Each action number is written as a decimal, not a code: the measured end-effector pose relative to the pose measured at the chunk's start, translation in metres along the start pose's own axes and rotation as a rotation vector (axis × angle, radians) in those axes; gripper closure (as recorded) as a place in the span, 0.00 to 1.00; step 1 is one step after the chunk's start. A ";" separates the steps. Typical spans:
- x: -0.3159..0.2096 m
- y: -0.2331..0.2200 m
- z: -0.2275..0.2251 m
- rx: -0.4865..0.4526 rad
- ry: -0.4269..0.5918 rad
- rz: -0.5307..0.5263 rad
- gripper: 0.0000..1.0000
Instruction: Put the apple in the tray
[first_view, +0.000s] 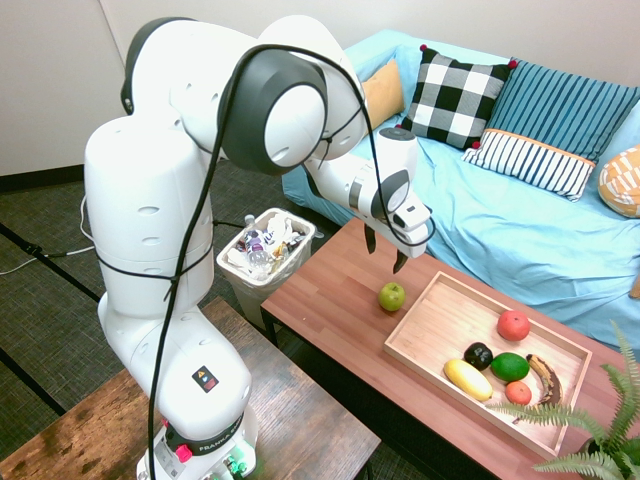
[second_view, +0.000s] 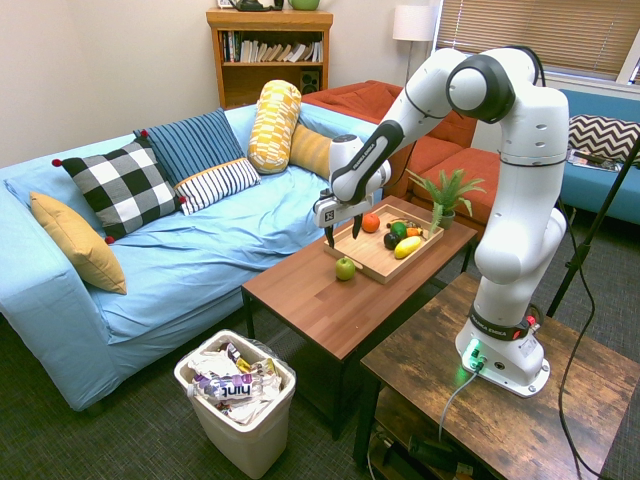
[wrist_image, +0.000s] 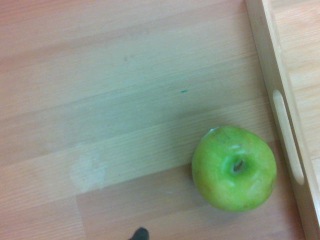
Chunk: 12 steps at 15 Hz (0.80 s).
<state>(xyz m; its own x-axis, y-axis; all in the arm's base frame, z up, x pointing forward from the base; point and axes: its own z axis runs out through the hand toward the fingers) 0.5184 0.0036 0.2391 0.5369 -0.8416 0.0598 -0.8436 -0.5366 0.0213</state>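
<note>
The yellow-green apple (first_view: 391, 296) (second_view: 345, 268) (wrist_image: 234, 168) rests on the reddish wooden coffee table, just outside the short end of the light wooden tray (first_view: 430, 325) (second_view: 371, 262) (wrist_image: 280, 100). My gripper (first_view: 384, 252) (second_view: 340, 233) hangs a little above the table, up and slightly to the sofa side of the apple, fingers pointing down and open with nothing between them. The wrist view looks straight down on the apple, stem pit up, beside the tray's handle slot.
In the tray lie a red-orange fruit (first_view: 513, 324), a dark green fruit (first_view: 509, 366), a yellow fruit (first_view: 467, 379) and other pieces. A potted fern (first_view: 600, 430) stands at the table's far end. A blue sofa (first_view: 520, 220) runs behind; a full waste bin (first_view: 265, 250) sits by the table's near end.
</note>
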 end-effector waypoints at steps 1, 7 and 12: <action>0.001 -0.005 0.010 -0.012 -0.003 0.008 0.00; 0.009 -0.015 0.062 -0.085 -0.018 0.056 0.00; 0.018 -0.020 0.090 -0.095 -0.028 0.083 0.00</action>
<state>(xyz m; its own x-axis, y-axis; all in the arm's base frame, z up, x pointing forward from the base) 0.5458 -0.0065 0.1498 0.4642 -0.8849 0.0373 -0.8819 -0.4579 0.1124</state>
